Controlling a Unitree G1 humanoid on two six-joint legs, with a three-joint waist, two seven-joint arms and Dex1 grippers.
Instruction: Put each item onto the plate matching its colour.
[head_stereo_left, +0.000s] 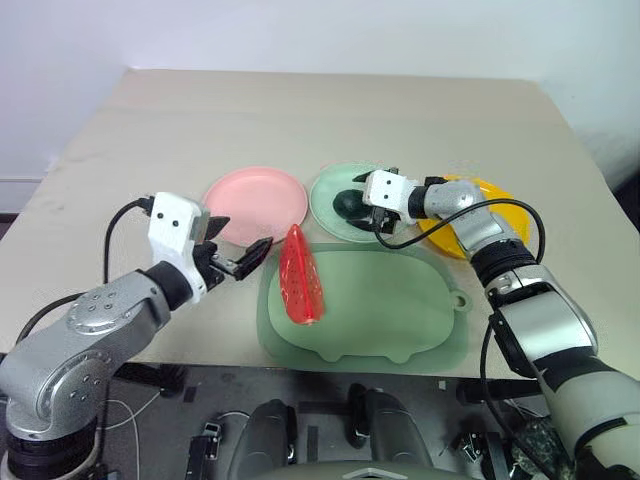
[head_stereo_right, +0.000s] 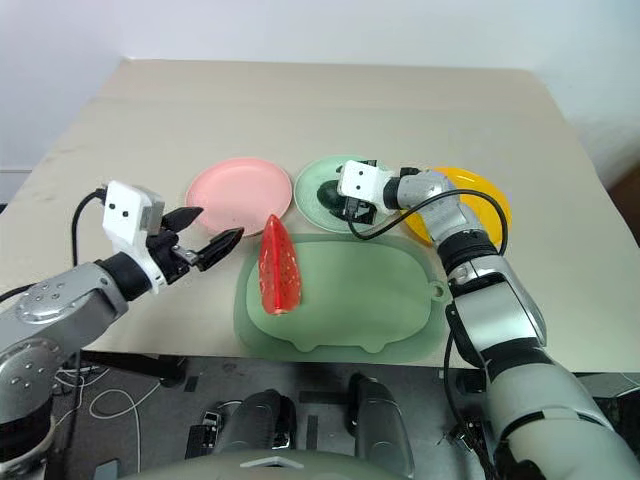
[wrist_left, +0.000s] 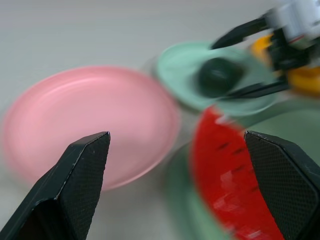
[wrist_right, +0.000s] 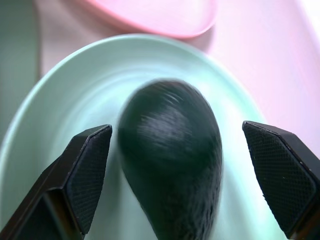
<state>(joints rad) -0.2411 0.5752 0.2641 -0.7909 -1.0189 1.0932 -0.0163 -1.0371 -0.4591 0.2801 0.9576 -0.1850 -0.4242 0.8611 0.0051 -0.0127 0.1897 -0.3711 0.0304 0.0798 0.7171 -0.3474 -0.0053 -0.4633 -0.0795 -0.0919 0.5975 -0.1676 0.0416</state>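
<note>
right fingers apart, straddling avocado | left fingers apart, empty

1. plates: one pink, one pale mint green, one yellow.
2. avocado: dark green.
3. long pointed toy: red, dark flecks.
4. tray: dull green.
5. table: beige.

Dull-green tray at near edge of beige table.

Head stereo overhead; wrist cams close, sharing mint plate.
</note>
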